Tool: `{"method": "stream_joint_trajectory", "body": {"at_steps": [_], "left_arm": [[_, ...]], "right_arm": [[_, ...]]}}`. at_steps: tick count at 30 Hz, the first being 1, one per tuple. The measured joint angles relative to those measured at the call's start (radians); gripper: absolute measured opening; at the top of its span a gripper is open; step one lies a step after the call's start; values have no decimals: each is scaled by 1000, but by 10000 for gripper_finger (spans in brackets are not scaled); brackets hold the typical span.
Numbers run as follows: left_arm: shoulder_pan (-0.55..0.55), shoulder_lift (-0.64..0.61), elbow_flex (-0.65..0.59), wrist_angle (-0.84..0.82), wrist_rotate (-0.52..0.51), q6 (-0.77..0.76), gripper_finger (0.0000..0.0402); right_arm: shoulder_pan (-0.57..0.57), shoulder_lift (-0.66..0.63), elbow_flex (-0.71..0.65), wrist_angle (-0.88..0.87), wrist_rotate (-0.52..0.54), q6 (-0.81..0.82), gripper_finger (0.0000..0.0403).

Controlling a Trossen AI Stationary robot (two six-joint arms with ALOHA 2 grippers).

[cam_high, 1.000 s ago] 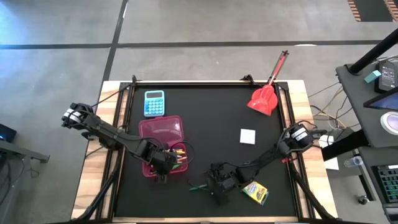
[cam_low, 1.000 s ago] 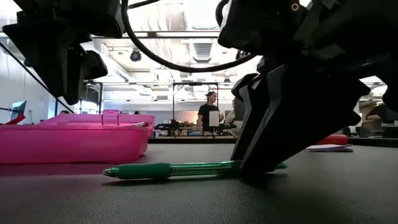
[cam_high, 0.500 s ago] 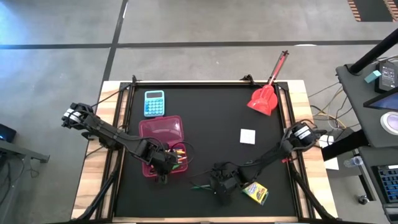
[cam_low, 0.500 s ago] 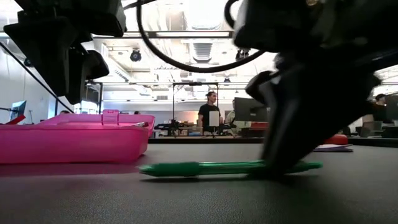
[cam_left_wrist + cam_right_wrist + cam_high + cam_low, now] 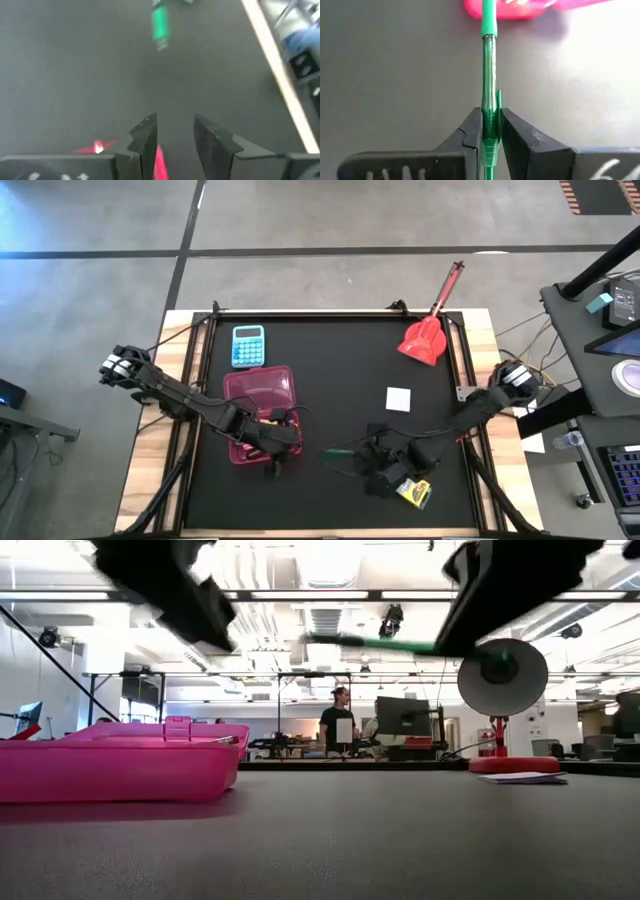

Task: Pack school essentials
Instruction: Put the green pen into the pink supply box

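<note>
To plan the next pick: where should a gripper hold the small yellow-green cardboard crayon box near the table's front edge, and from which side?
Grip the crayon box across its long sides, mid-length, coming straight down: it lies flat and slanted on the black table, so probably turn the wrist.

The case (image 5: 260,392) lies left of the tabletop's (image 5: 340,370) middle, toward the near edge, with the calculator (image 5: 248,345) just behind it near the far left corner. The red desk lamp stands at the far right corner. The paper square (image 5: 399,398) lies right of centre. The crayon box (image 5: 412,492) rests near the near right corner. The pen (image 5: 345,452) is raised off the tabletop between case and crayon box.
</note>
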Motion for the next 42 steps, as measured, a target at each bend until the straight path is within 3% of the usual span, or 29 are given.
{"method": "stream_joint_trajectory", "body": {"at_steps": [8,15,31,36,42], "left_arm": [[0,10,-70,475,-5,137,107],[3,48,-149,766,-27,216,108],[41,239,-134,1141,-183,305,203],[42,238,-135,1245,-188,303,208],[54,238,-134,1321,-187,303,207]], "right_arm": [[18,-123,-3,-38,225,35,43],[18,-156,-10,-37,239,35,43],[34,-145,-14,59,243,13,43],[33,-145,-14,120,330,-49,43],[33,-145,-14,251,334,-160,43]]}}
